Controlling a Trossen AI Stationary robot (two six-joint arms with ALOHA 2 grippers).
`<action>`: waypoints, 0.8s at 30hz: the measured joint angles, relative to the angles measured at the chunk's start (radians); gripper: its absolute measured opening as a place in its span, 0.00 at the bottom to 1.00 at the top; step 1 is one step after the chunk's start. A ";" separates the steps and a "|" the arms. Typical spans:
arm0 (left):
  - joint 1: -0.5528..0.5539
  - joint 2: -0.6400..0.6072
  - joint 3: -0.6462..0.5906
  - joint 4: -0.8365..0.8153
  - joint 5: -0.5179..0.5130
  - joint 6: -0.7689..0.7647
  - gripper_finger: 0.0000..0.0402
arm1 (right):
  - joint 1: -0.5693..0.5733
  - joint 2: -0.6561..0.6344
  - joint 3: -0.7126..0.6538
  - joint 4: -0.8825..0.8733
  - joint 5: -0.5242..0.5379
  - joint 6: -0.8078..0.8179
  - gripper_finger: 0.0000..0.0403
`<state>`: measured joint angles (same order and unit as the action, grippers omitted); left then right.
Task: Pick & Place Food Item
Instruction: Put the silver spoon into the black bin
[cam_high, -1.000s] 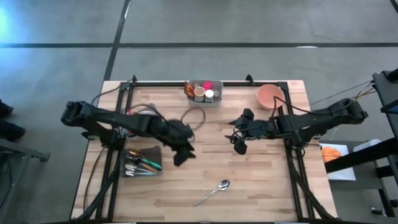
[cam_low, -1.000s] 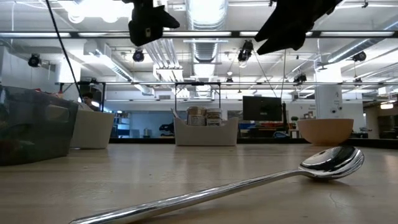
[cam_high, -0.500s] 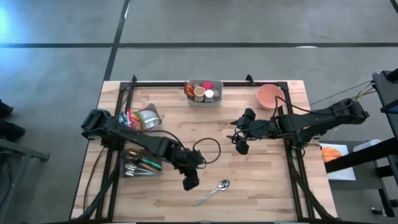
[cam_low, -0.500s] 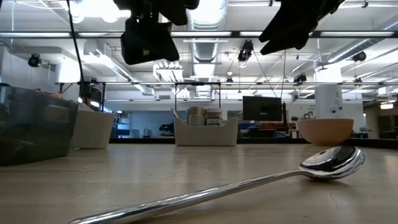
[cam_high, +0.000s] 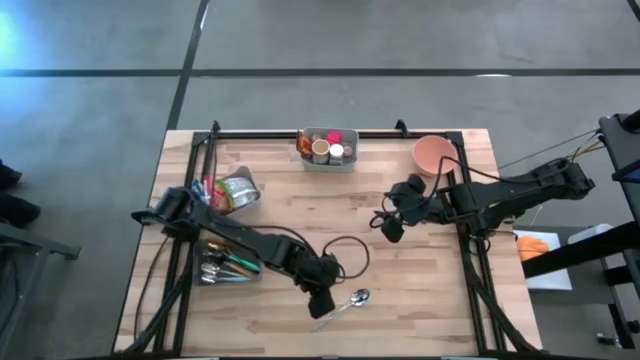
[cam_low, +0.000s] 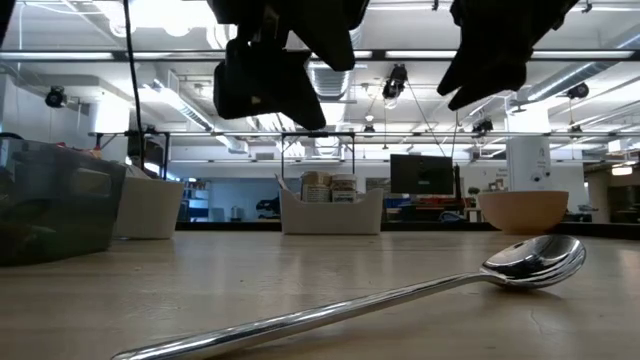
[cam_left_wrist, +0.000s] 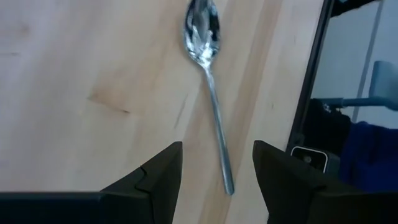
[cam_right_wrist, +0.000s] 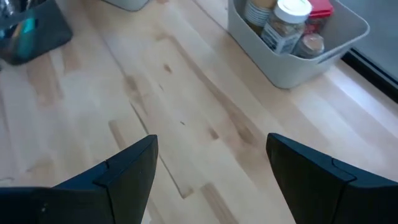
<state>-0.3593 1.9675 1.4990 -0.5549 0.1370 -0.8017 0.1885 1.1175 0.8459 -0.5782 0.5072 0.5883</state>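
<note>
A metal spoon (cam_high: 346, 304) lies flat on the wooden table near its front edge, bowl toward the right; the left wrist view also has the spoon (cam_left_wrist: 208, 81). My left gripper (cam_high: 320, 297) hangs open in the air just left of it, and the handle's end shows between its fingers (cam_left_wrist: 217, 180) without touching them. My right gripper (cam_high: 392, 224) hovers open over the table's right middle, with nothing between its fingers (cam_right_wrist: 211, 180). Jars and packets of food stand in a white bin (cam_high: 328, 148) at the far edge. In the low view both grippers (cam_low: 270, 75) (cam_low: 495, 55) hang high above the spoon (cam_low: 400, 295).
A pink bowl (cam_high: 433, 153) sits at the far right. A dark cutlery tray (cam_high: 228, 260) and a clear container (cam_high: 235, 190) with colourful items stand at the left. A black frame rail (cam_high: 470, 260) runs along the table's sides. Bare wood lies between the two grippers.
My left gripper has swung from the table's left middle toward the near edge and the right, sinking as it went, and now hangs beside the spoon. My right gripper has turned at the wrist while staying roughly in place. The spoon has not moved.
</note>
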 joint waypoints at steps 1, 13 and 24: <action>-0.004 0.013 0.014 -0.005 0.000 0.000 0.50 | 0.001 -0.001 0.000 -0.003 0.006 0.012 0.74; -0.046 0.152 0.249 -0.163 -0.034 -0.012 0.50 | 0.061 -0.002 -0.008 -0.020 0.020 0.070 0.74; -0.061 0.220 0.317 -0.149 -0.093 -0.110 0.50 | 0.074 -0.005 -0.016 -0.029 0.043 0.073 0.74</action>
<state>-0.4207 2.1872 1.8156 -0.7040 0.0438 -0.9113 0.2622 1.1122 0.8296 -0.6071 0.5497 0.6615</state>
